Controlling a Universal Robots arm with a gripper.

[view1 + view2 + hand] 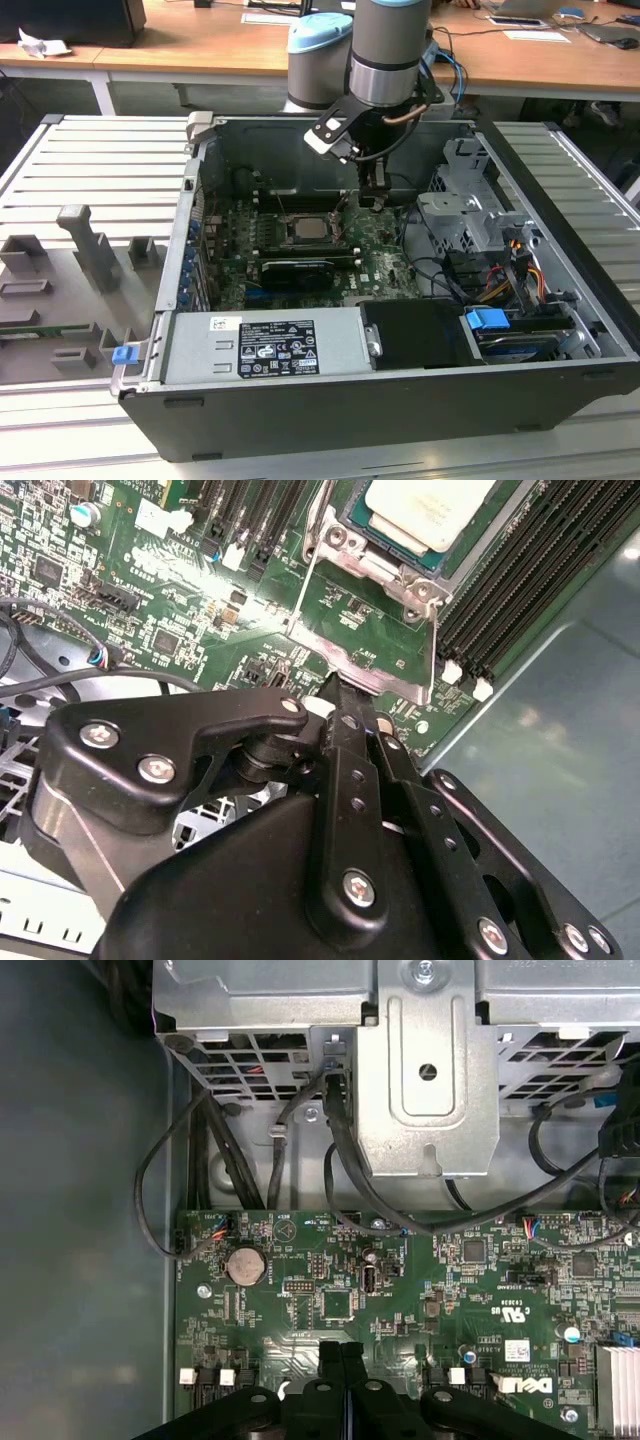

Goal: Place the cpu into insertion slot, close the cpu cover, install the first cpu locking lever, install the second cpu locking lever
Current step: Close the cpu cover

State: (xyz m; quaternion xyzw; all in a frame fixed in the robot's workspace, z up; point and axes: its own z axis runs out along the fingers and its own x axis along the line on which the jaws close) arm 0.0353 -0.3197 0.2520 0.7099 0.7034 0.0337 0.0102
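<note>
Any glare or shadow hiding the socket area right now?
Second wrist view: bright glare on the motherboard and along the cpu cover edge; the cpu face is washed pale. Exterior view: the case interior is dim under the arm, with no glare. First wrist view: motherboard evenly lit, case wall dark.

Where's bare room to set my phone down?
Bare: the ribbed table at the exterior view's right of the computer case, and the strip before its front wall. Crowded: inside the case, among cables and drive cage; grey fixtures occupy the exterior view's left.
</note>
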